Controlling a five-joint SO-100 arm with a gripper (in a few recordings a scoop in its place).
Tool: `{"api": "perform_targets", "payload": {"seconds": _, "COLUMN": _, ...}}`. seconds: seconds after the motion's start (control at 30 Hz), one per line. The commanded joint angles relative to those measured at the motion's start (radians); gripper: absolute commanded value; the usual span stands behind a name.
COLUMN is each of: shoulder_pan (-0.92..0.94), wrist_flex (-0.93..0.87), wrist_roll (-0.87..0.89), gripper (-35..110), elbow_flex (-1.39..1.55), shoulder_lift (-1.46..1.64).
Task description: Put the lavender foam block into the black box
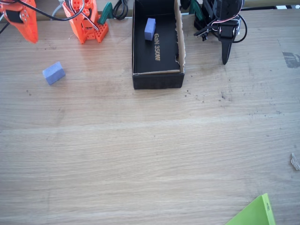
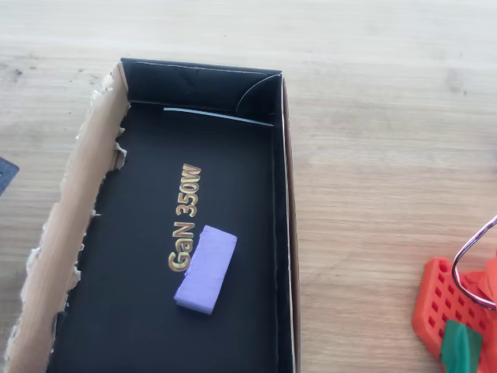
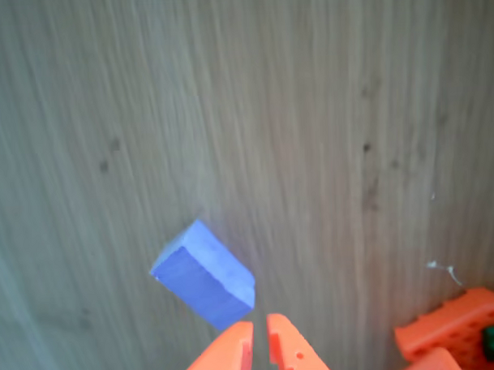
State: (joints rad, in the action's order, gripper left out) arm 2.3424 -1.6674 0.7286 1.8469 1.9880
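Observation:
The lavender foam block (image 1: 54,72) lies alone on the wooden table, left of the black box (image 1: 157,79). In the wrist view the lavender foam block (image 3: 205,274) sits just beyond and slightly left of my orange gripper (image 3: 261,345), whose fingers are shut with nothing between them. My gripper (image 1: 29,33) hangs above the table's far left corner in the fixed view, apart from the block. The black box (image 2: 78,194) has a ragged brown edge and gold lettering inside. A longer, narrower lavender block (image 2: 206,269) rests on its floor.
My arm's orange base (image 1: 86,21) stands between the gripper and the box, and its corner (image 3: 451,328) shows in the wrist view. A green sheet corner (image 1: 255,213) lies at the near right. Bare wood stretches across the table's front.

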Motion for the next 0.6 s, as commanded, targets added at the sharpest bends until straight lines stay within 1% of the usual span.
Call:
{"api": "perform_targets", "payload": {"seconds": 0.0, "shoulder_pan": -0.021, "wrist_flex": -0.04, "wrist_roll": 0.04, "gripper": 0, "elbow_flex": -0.04, "shoulder_lift": 0.023}}
{"api": "perform_targets", "payload": {"seconds": 0.13, "shoulder_pan": -0.032, "wrist_flex": -0.072, "wrist_roll": 0.057, "gripper": 0, "elbow_flex": -0.035, "shoulder_lift": 0.048}}
{"api": "perform_targets", "payload": {"seconds": 0.57, "shoulder_pan": -0.044, "wrist_flex": -0.094, "wrist_roll": 0.115, "gripper": 0, "elbow_flex": -0.026, "shoulder_lift": 0.058}}
